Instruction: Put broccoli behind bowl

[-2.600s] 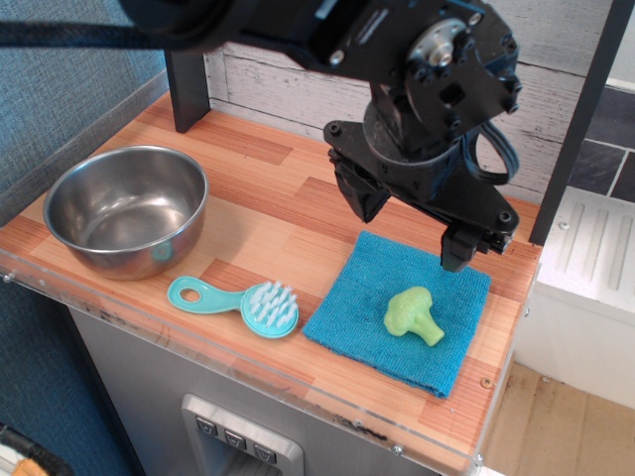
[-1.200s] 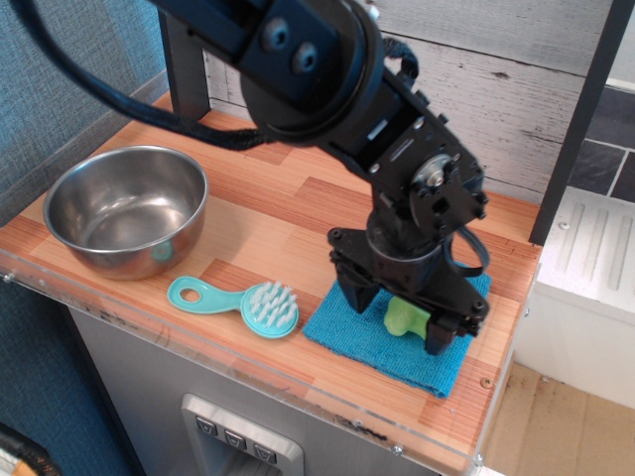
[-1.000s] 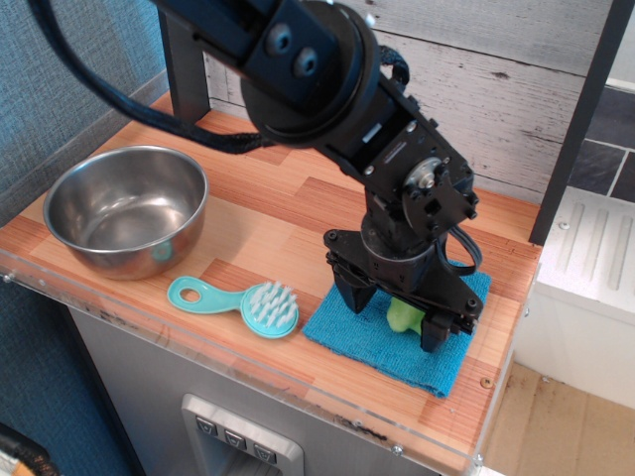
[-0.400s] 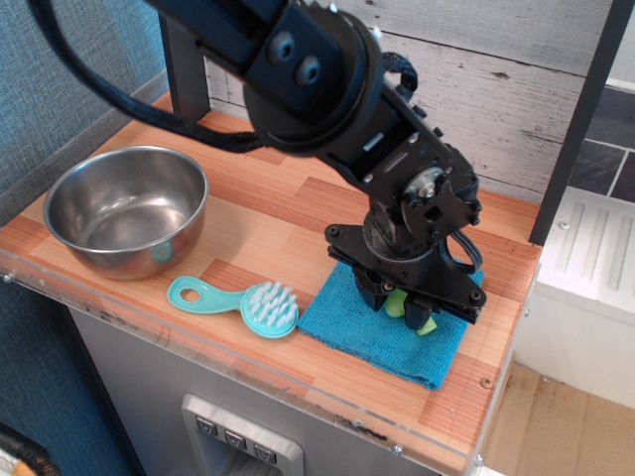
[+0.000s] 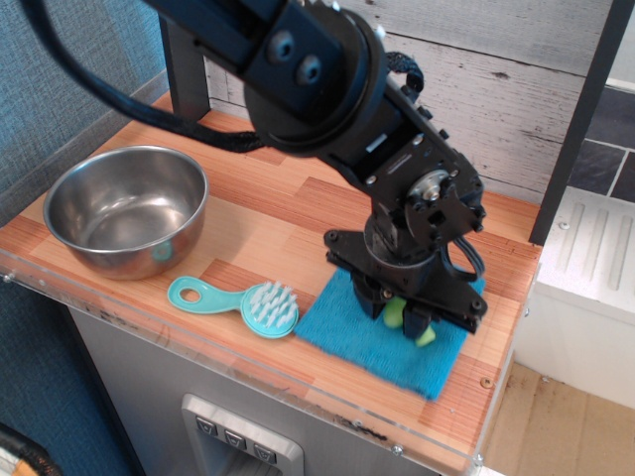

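Note:
The light-green broccoli (image 5: 396,313) sits pinched between the black fingers of my gripper (image 5: 399,311), just over the blue cloth (image 5: 367,342) at the front right of the counter. Only a small part of it shows; its stalk tip pokes out below right. The gripper is shut on it. The stainless-steel bowl (image 5: 126,209) stands at the left of the counter, far from the gripper, with nothing inside.
A teal scrub brush (image 5: 238,301) lies at the front edge between the bowl and the cloth. A dark post (image 5: 187,84) stands behind the bowl at the back left. White plank wall runs along the back. The counter's right edge is close to the cloth.
The gripper came down over the broccoli on the cloth and closed its fingers on it. The cloth has shifted slightly left under the gripper.

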